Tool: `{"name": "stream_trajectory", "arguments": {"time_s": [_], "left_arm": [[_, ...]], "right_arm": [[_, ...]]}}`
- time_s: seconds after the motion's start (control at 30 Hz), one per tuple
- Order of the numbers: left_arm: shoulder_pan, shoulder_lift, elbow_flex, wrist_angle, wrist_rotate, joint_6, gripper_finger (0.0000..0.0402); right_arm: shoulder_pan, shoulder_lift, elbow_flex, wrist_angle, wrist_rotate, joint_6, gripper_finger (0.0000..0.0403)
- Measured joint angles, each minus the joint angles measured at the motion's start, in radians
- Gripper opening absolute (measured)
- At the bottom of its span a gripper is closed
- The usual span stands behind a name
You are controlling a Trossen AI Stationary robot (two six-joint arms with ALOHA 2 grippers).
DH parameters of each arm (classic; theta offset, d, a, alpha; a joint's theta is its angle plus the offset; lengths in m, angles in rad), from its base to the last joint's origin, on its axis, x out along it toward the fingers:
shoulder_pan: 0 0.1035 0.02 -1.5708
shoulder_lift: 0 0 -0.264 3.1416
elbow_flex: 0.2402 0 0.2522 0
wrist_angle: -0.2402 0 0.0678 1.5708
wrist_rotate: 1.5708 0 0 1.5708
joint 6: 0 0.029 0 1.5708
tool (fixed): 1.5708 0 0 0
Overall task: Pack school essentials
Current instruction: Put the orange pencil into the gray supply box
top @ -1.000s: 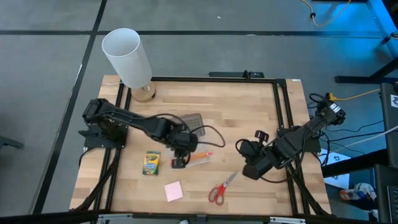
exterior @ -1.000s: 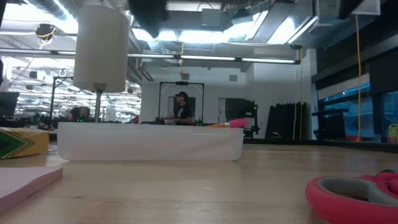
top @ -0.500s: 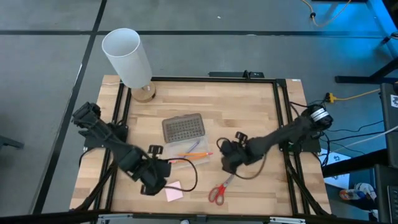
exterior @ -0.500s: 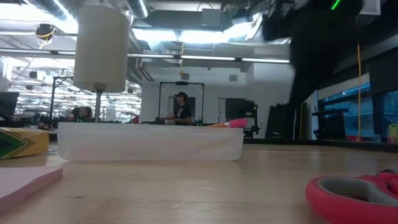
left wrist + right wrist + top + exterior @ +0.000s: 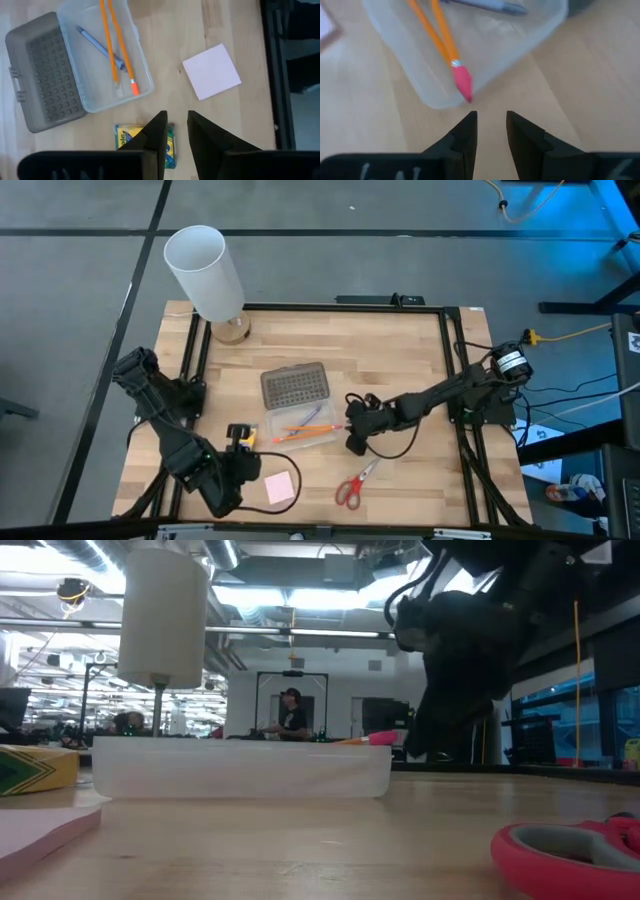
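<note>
Near the worktop's middle: clear plastic case (image 5: 303, 426) holding two orange pencils (image 5: 120, 47) and blue pen (image 5: 100, 45), grey dotted lid (image 5: 295, 385) beside. Just off its right end, right claw (image 5: 352, 442), fingers narrowly parted, empty. Toward the front-left corner, left claw (image 5: 240, 442), slightly open, empty, over green-and-yellow crayon box (image 5: 167, 145). Along the front edge: pale pink sticky-note pad (image 5: 279, 487), red-handled scissors (image 5: 354, 484).

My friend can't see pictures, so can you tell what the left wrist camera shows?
The left hand, fingers slightly apart and holding nothing, hovers over a crayon box on a wooden table. Beyond it an open clear case holds two orange pencils and a blue pen, its grey dotted lid folded back, and a pink sticky-note pad lies beside the case.
</note>
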Motion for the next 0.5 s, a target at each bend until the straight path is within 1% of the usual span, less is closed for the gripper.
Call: {"name": "stream_trajectory", "arguments": {"time_s": [0.23, 0.5], "left_arm": [[0.001, 0.0, 0.0, 0.0, -0.047, -0.002, 0.0068], [0.001, 0.0, 0.0, 0.007, -0.052, -0.002, 0.0067]], "right_arm": [[-0.011, 0.0, -0.004, 0.063, 0.009, -0.032, 0.0106], [-0.04, 0.0, -0.001, 0.132, 0.019, -0.091, 0.0106]]}}
